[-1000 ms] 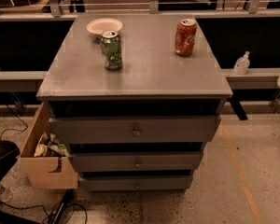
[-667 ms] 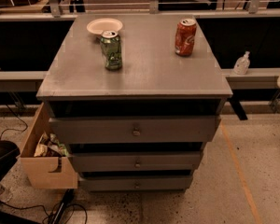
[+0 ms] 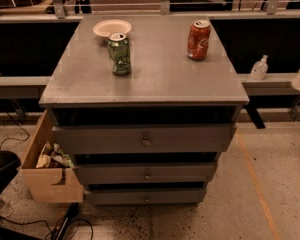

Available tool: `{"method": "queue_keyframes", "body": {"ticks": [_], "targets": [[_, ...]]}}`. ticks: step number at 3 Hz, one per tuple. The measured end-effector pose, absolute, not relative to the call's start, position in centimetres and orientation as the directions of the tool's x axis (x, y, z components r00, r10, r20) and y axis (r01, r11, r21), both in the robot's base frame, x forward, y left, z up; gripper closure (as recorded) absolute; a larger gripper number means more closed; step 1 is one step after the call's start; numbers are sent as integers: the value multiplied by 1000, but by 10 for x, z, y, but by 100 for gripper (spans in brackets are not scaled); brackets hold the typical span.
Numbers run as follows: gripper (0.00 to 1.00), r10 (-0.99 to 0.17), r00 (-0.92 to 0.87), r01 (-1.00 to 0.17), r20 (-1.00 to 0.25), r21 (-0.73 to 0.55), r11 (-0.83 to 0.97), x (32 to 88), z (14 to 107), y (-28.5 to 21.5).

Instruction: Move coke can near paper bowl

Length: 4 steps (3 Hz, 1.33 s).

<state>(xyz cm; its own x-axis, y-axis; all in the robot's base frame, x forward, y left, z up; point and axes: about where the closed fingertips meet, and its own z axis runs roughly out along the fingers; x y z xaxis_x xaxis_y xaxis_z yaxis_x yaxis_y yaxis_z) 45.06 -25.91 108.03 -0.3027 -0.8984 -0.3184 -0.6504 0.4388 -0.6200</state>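
The red coke can [image 3: 198,39] with white lettering and a silver top stands upright at the back right of the grey cabinet top [image 3: 155,79]. The white paper bowl [image 3: 111,28] sits at the back left of the same top. The can and the bowl are well apart, about half of the top's width. My gripper is partly in view at the right edge.
A green can [image 3: 119,53] stands just in front of the bowl. The cabinet has three drawers [image 3: 145,140] below. A cardboard box [image 3: 50,169] with scraps sits on the floor at the left. A small white bottle [image 3: 259,68] stands on a ledge at the right.
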Motion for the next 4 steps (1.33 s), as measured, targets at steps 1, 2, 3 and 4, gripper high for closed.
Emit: {"method": "queue_keyframes", "body": {"ticks": [1, 2, 3, 4], "targets": [[0, -791, -354, -594, -499, -534, 602, 482, 1039, -284], [0, -686, -316, -536, -655, -474, 699, 523, 1017, -296], [0, -597, -201, -470, -777, -458, 754, 575, 1026, -301], [0, -487, -76, -380, -870, -426, 821, 633, 1044, -310]]}}
